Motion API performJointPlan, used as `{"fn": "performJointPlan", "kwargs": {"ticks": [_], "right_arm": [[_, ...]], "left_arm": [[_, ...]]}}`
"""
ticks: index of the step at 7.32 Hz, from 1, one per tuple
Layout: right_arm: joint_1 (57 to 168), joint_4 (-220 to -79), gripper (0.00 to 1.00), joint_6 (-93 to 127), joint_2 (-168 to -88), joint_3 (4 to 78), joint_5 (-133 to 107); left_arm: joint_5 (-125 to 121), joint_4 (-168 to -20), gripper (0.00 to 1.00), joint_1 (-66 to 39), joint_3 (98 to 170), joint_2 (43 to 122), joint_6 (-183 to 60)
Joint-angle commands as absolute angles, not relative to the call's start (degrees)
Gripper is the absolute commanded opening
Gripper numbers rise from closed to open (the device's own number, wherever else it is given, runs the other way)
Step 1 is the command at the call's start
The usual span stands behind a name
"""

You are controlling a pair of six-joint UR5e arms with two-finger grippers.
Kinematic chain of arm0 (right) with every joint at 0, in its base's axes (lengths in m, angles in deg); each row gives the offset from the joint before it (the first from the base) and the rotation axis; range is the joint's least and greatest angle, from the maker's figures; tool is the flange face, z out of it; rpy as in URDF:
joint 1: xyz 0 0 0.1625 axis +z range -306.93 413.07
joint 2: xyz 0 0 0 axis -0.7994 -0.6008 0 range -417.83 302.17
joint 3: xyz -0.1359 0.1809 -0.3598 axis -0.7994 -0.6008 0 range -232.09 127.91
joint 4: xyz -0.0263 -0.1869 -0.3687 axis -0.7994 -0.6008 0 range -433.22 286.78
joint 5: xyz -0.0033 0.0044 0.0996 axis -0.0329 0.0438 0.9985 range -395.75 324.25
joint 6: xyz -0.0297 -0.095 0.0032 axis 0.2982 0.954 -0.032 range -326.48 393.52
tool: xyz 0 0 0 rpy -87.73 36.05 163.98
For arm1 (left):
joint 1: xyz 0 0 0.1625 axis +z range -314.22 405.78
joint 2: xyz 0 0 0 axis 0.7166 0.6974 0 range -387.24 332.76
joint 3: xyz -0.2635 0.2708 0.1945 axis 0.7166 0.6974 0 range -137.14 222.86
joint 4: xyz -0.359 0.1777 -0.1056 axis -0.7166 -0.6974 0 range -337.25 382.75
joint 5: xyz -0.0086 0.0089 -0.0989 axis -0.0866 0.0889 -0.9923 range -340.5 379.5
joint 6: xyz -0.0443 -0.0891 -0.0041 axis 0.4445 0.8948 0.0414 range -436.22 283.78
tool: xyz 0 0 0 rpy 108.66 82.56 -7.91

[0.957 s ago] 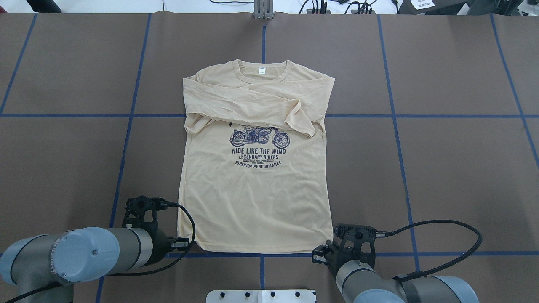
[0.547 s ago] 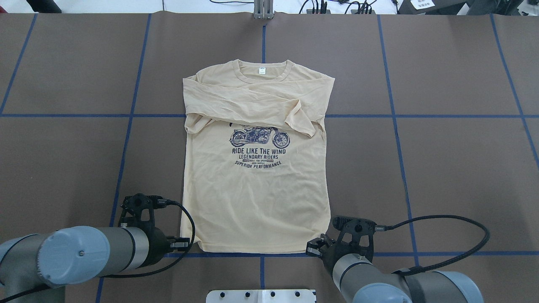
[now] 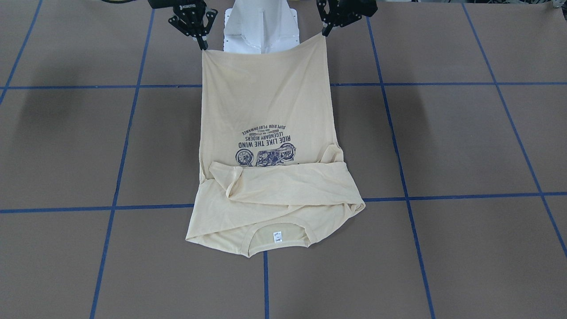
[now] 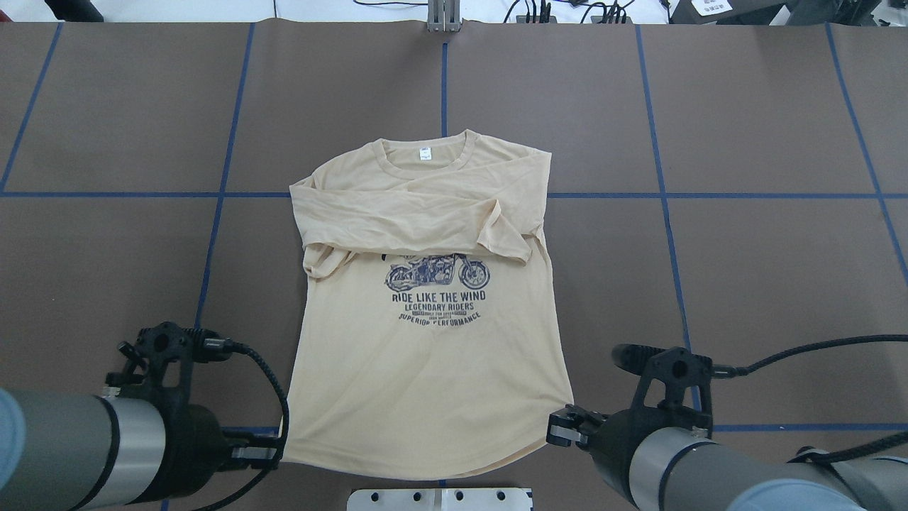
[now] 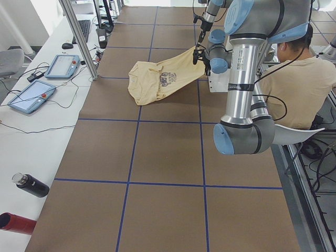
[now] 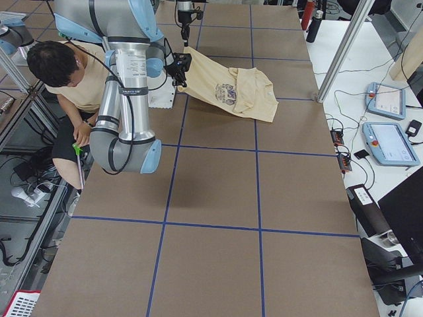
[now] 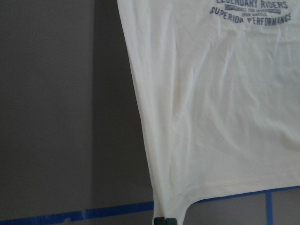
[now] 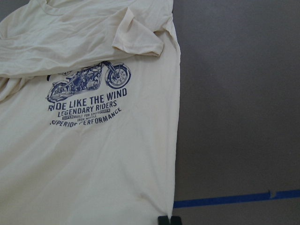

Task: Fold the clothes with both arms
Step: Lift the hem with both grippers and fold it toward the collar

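Both grippers have risen and drawn back toward the robot since a second ago, taking the hem (image 4: 425, 470) with them. So the shirt (image 4: 425, 355) has slid nearer, and its collar (image 4: 423, 165) is now closer to the far blue tape line (image 4: 142, 194) than it was. At near left, the left gripper (image 4: 272, 454) is closed tight on the hem's left corner; its wrist view shows the cloth pinched at the fingertips. From there the hem runs across in a shallow curve, lifted off the table (image 4: 106, 106). The body slopes down and away to the far part, which lies flat. Both sleeves (image 4: 397, 213) lie folded across the chest, just far of the navy motorcycle print (image 4: 438, 273) and covering its top edge. A white label (image 4: 425, 151) shows inside the collar. At near right, the right gripper (image 4: 562, 434) is likewise clamped on the hem's right corner. A white base plate (image 4: 440, 499) lies at the near edge, just near of the hem's middle.
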State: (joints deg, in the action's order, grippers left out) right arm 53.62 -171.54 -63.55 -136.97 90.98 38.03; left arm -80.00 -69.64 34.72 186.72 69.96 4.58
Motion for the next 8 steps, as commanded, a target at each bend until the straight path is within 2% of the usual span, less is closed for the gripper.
{"fn": "performJointPlan", "kwargs": {"ticks": [1, 2, 3, 4, 5, 8], "right_arm": [[53.0, -176.5, 0.0, -63.5, -136.6, 95.4, 39.3], [53.2, -176.4, 0.0, -63.2, -136.2, 93.8, 39.2], [56.1, -176.4, 0.0, -63.0, -132.3, 88.7, 39.2], [61.1, -176.1, 0.0, -61.8, -127.7, 81.9, 39.5], [65.3, -175.9, 0.0, -57.9, -126.1, 78.6, 39.3], [73.7, -172.2, 0.0, -56.0, -124.2, 76.1, 40.0]], "left_arm": [[-81.3, -63.9, 0.0, 35.0, 189.1, 72.1, 4.6], [-81.0, -63.9, 0.0, 34.3, 186.1, 72.8, 4.5], [-80.3, -64.0, 0.0, 33.2, 182.3, 74.6, 4.4], [-79.3, -64.0, 0.0, 30.1, 176.5, 78.7, 4.4], [-77.5, -64.2, 0.0, 27.3, 170.6, 82.8, 3.3], [-76.6, -64.3, 0.0, 16.9, 169.8, 84.6, -1.4]]}}
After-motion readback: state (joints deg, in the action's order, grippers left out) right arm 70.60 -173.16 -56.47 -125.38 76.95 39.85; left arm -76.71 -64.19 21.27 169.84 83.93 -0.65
